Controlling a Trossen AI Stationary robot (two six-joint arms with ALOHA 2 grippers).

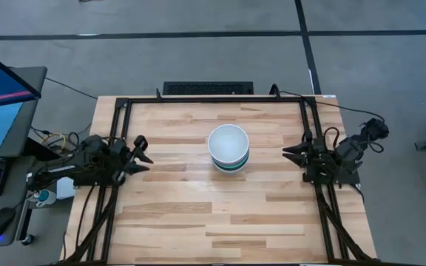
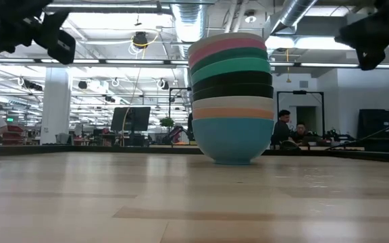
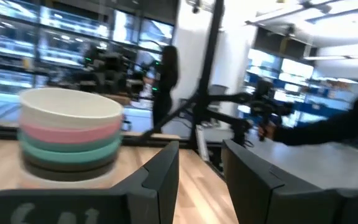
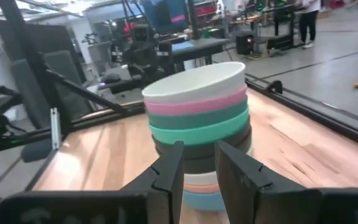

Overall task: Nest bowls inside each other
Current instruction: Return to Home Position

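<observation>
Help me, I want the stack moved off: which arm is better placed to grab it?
Probably the right. The right claw sits nearer the bowl stack than the left claw, and its wrist view has the stack straight ahead; the left wrist view has it off to one side.

You've got a light wood table (image 1: 183,222) | one stack of bowls (image 1: 228,148) midway left-right, blue bowl (image 2: 233,138) on the wood | black frame (image 1: 213,98) along left, right edges
</observation>
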